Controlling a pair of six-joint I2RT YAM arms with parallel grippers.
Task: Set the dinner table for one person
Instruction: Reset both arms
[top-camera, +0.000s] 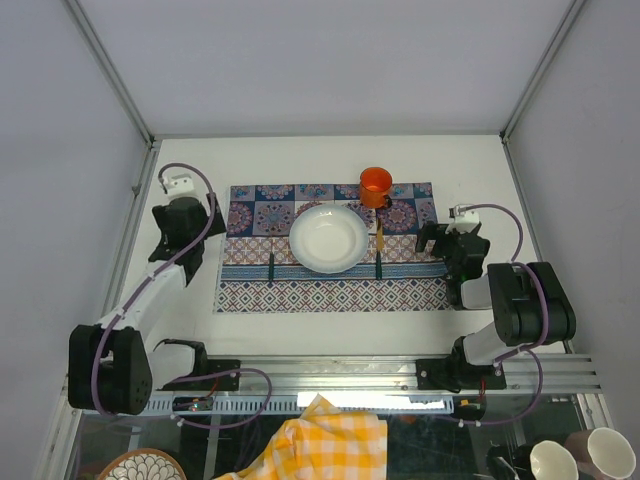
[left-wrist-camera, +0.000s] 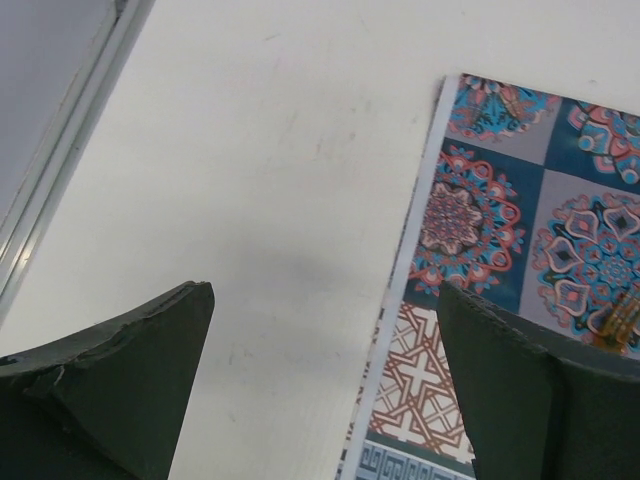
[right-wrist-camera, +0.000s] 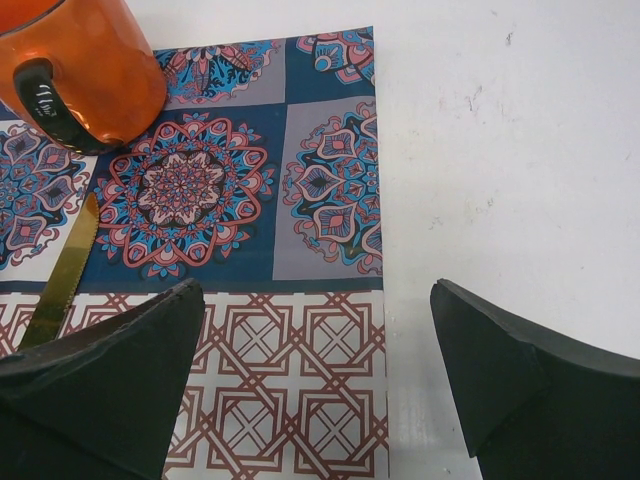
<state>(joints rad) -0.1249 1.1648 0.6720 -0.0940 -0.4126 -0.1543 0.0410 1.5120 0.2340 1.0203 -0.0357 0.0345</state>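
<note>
The white dinner table (top-camera: 300, 330) carries a blue-and-purple patterned cloth (top-camera: 330, 285). On the cloth are a white plate (top-camera: 328, 238), an orange mug (top-camera: 376, 186) behind it to the right, a gold-bladed knife (top-camera: 379, 248) to its right and a dark-handled fork (top-camera: 271, 268) to its left. My left gripper (top-camera: 190, 238) is open and empty over bare table (left-wrist-camera: 250, 150) by the cloth's left edge (left-wrist-camera: 520, 200). My right gripper (top-camera: 438, 242) is open and empty over the cloth's right edge (right-wrist-camera: 330, 380), with the mug (right-wrist-camera: 80, 70) and the knife blade (right-wrist-camera: 65, 275) ahead to the left.
Aluminium rails (top-camera: 130, 150) edge the table at the sides, and a rail strip (top-camera: 350, 375) runs along the near edge. Below it lie a yellow checked cloth (top-camera: 320, 440), a patterned bowl (top-camera: 140, 465) and two cups (top-camera: 550, 462).
</note>
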